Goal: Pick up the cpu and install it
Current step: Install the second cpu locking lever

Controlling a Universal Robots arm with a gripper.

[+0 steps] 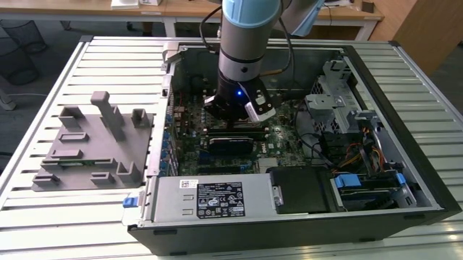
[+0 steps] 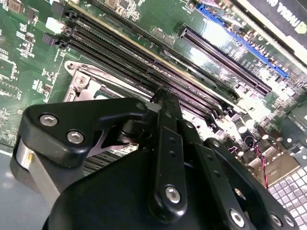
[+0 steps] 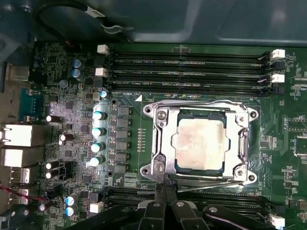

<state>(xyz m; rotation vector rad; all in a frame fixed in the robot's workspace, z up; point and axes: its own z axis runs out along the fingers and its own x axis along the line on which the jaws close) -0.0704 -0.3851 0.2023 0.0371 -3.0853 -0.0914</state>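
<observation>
The gripper [image 3: 165, 189] hangs just above the motherboard, its dark fingers drawn close together with nothing visible between them, their tips poised at the near edge of the socket frame [image 3: 159, 143]; in the second wrist view the same gripper [image 2: 163, 98] shows its narrow black fingers [image 2: 169, 139] lying side by side over the memory slots [image 2: 144, 67], and they look nearly closed and empty. The cpu [image 3: 200, 143] already sits in the socket, its pale metal top squared inside the silvery frame, which lies down around it, with a thin wire lever [image 3: 206, 184] running along the frame's edge by the fingertips (whether that lever is fully latched I cannot tell). So I judge that the picking up and seating are done, and that anything left concerns securing the retention hardware. Farther out, in the exterior view, the arm [image 1: 246, 49] reaches down into the open computer case [image 1: 376, 216], and the grey fixture tray [image 1: 94, 146] stands on the slatted table [image 1: 43, 92] at the exterior view's left. As for writing, a white label [image 1: 220, 199] with dark print lies on the power supply cover, and the board carries fine white markings, but none of it is legible.
</observation>
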